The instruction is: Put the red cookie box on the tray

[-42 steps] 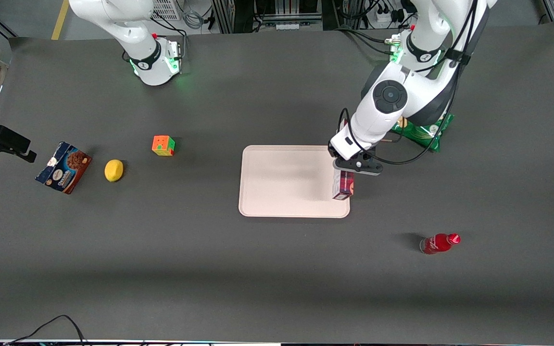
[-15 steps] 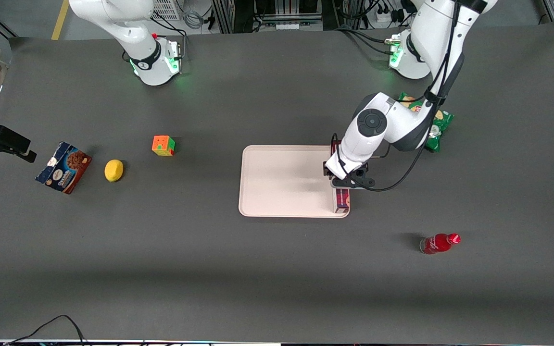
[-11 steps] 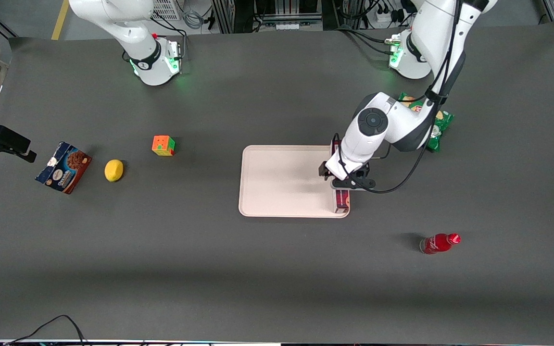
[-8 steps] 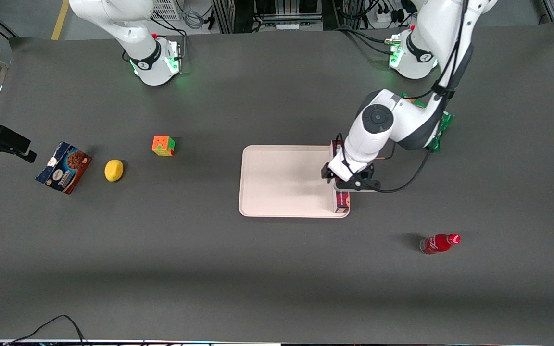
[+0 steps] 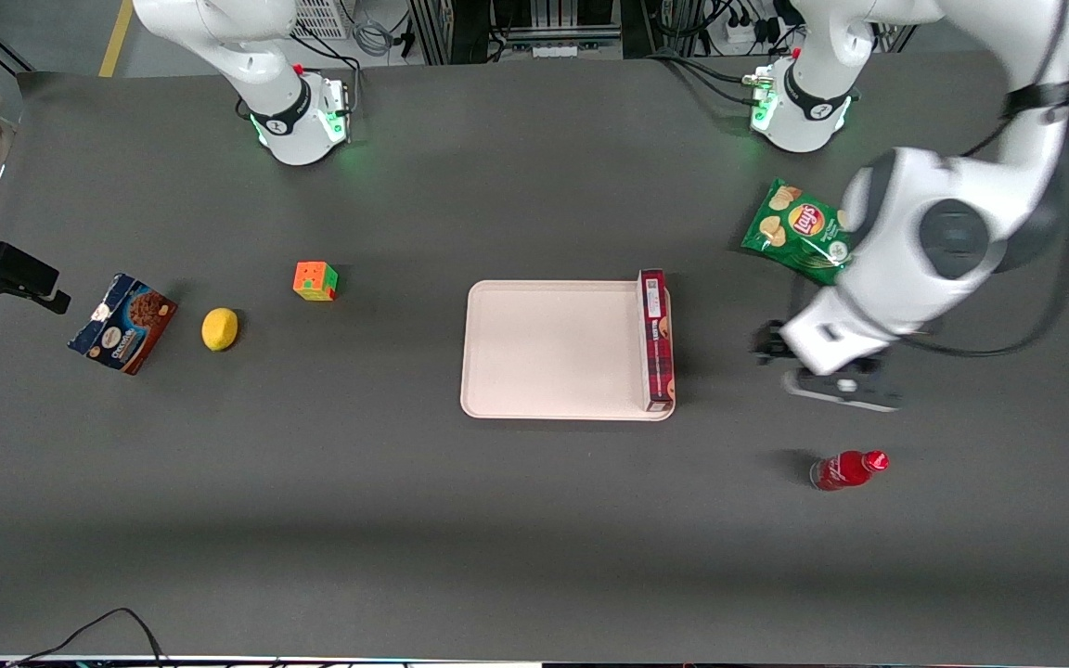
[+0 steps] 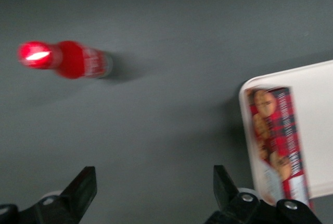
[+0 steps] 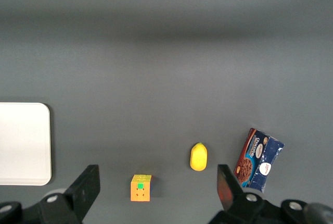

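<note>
Dark table (image 5: pixel 516 520) with tray (image 5: pixel 544 348), lemon (image 5: pixel 219 328), cube (image 5: pixel 315 280), bottle (image 5: pixel 845 469)

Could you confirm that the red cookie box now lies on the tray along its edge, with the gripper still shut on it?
Not quite: the front view shows the red cookie box on the tray, but the gripper has let go and hangs open above the table.

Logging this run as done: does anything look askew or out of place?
Nothing stands out. The red cookie box lies on the tray, straight along its edge toward the working arm. The gripper hangs open above bare table between tray and red bottle.
</note>
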Controlling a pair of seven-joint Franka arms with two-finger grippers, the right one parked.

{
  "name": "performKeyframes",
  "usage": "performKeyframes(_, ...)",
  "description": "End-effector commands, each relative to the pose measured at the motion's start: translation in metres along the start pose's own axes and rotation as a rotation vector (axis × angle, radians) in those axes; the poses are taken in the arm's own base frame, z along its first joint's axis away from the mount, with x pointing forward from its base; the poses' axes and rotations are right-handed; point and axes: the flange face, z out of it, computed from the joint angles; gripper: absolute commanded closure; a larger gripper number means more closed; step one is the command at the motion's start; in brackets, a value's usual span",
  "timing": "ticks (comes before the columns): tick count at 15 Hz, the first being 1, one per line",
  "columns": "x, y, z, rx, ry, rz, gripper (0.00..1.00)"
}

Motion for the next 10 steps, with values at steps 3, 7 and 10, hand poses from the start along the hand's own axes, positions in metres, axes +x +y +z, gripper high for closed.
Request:
performKeyframes(3, -0.039, -0.100, -0.093, -0.007, -0.064, 0.032, 0.00)
performKeyframes(7, -0.070, -0.126, -0.147, -0.013, -0.098, -0.019, 0.00)
performKeyframes(10, -0.084, -0.125, -0.169, -0.018, -0.097, -0.031, 0.00)
